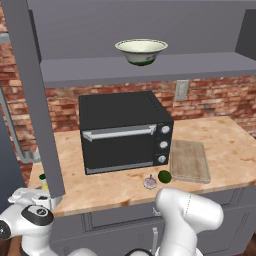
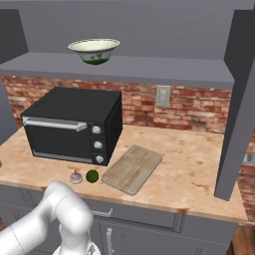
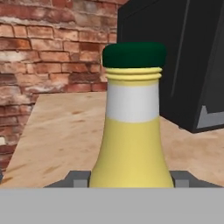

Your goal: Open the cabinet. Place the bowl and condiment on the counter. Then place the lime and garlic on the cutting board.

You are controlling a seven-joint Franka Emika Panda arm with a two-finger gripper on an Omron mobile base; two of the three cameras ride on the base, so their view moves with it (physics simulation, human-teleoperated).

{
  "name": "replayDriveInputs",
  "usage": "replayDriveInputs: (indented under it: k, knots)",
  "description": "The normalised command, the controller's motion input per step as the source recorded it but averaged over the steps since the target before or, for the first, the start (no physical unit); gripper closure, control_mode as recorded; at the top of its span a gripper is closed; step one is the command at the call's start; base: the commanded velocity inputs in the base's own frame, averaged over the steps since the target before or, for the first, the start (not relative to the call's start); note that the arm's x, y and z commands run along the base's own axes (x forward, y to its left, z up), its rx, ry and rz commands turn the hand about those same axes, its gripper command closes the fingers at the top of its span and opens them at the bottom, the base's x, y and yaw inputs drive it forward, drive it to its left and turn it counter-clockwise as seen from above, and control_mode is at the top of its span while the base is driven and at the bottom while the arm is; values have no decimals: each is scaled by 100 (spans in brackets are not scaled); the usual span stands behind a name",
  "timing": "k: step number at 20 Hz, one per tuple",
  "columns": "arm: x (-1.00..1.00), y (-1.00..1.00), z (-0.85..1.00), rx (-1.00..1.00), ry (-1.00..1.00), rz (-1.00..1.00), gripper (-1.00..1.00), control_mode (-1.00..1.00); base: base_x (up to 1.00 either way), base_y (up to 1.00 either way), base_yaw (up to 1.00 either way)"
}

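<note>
The cabinet stands open, its doors [image 1: 35, 100] [image 2: 239, 99] swung out to either side. On its shelf rests the cream bowl [image 1: 141, 51] [image 2: 94, 51]. My gripper [image 3: 131, 179] is at the counter's [image 1: 225, 145] far left end, shut on the yellow condiment [image 3: 131, 131] with the dark green cap; a finger presses each side of its base. In the left base view a sliver of the bottle [image 1: 44, 185] shows above my hand. The lime [image 1: 164, 176] [image 2: 92, 176] and garlic [image 1: 150, 182] [image 2: 75, 177] lie side by side before the oven, just left of the cutting board [image 1: 190, 160] [image 2: 132, 168].
A black toaster oven [image 1: 122, 130] [image 2: 74, 124] sits mid-counter against the brick wall, right beside the bottle in the hand view [image 3: 175, 57]. A wall outlet [image 1: 182, 90] is behind the board. Bare counter [image 2: 199, 164] extends right of the board.
</note>
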Motion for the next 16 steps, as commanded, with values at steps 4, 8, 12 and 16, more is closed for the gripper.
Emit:
replayDriveInputs:
  k: [4,8,12,16]
  knots:
    - [-2,0,-20,3,0,7,-100,-100,0,0,0]
    - [-8,0,-17,3,0,6,-100,-100,0,0,0]
    - [-21,0,-1,3,-1,4,-100,-100,0,0,0]
    - [-19,4,48,4,-4,3,-100,-100,0,0,0]
